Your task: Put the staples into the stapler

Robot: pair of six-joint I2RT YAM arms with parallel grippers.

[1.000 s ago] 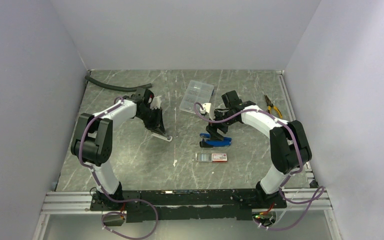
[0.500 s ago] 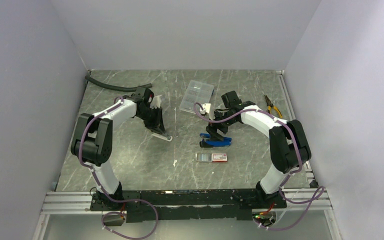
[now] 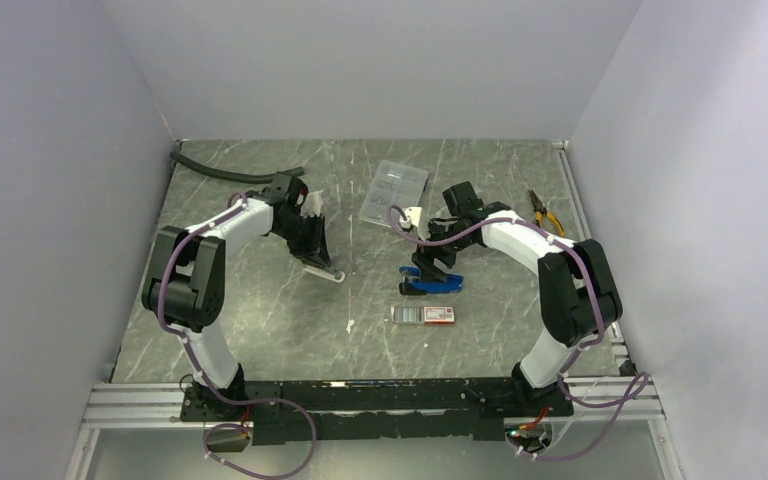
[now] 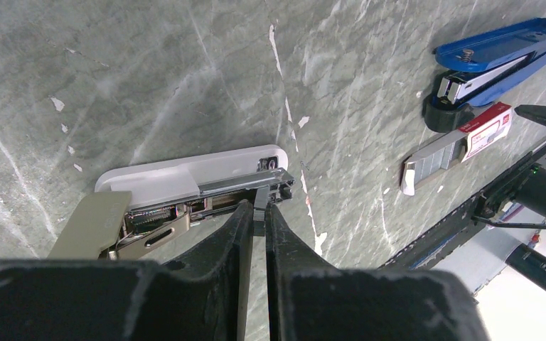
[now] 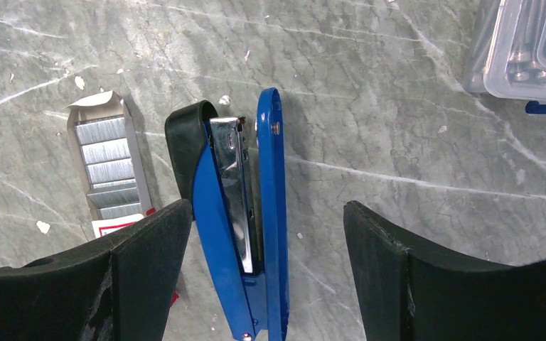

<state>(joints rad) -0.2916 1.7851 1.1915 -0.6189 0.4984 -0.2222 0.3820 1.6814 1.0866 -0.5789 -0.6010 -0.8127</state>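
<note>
1. While the right gripper [image 5: 266, 209] hangs wide open above the blue stapler [image 5: 270, 163], that stapler lies opened on the desk [image 5: 398, 106], its metal channel showing.
2. Staples [image 5: 106, 170] lie in their white box [image 5: 134, 153] just beside it.
3. Left gripper [image 4: 258, 213], nearly closed, pinches a small strip of staples at the white stapler [image 4: 185, 174], well apart.

Grey marbled table [image 3: 260, 320].
On it: blue stapler [image 3: 430, 281], white stapler [image 3: 322, 270], box of staples [image 3: 423, 314], clear case [image 3: 394, 190], pliers [image 3: 544, 212], black hose [image 3: 230, 172].
</note>
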